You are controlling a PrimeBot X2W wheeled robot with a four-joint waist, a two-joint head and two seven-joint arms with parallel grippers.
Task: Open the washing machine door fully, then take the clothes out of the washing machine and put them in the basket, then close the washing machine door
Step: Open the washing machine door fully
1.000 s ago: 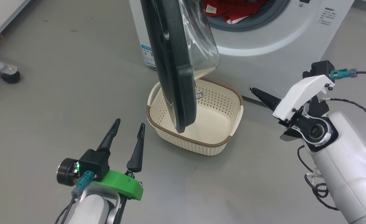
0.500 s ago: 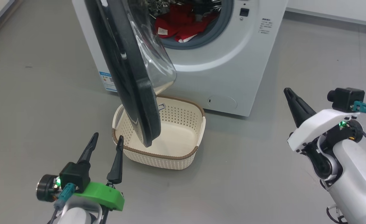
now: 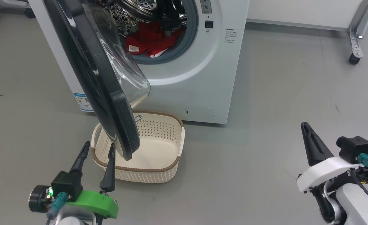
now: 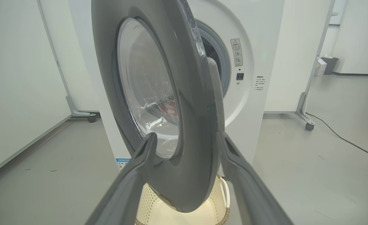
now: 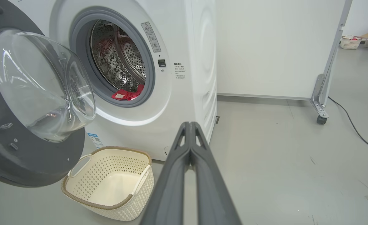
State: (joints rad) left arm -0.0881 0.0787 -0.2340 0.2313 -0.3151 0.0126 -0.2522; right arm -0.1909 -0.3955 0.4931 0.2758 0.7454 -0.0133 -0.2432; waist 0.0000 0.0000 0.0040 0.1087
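Observation:
The white washing machine (image 3: 202,78) stands with its door (image 3: 87,72) swung out to the left, edge-on to me, glass bowl facing the drum. The red clothes (image 3: 148,42) lie in the drum's mouth. The cream basket (image 3: 179,131) sits on the floor below the door. My left gripper (image 3: 99,145) is open at the basket's near left corner; in the left wrist view its fingers (image 4: 140,162) frame the door (image 4: 190,93) rim, holding nothing. My right gripper (image 3: 305,128) is shut and empty, low at the right. The right wrist view shows gripper (image 5: 190,124), door (image 5: 21,150), clothes (image 5: 126,93) and basket (image 5: 77,195).
A white partition on a wheeled metal leg (image 3: 355,43) stands right of the machine, with a black cable (image 5: 355,128) on the floor beside it. Grey floor (image 3: 265,125) spreads open between the machine and my right arm. Another castor leg (image 4: 84,114) is behind the machine's left.
The head camera has lifted, so the whole picture slid down and left. My right gripper has drawn back from the machine's base and turned to point forward. The left gripper stays open by the basket.

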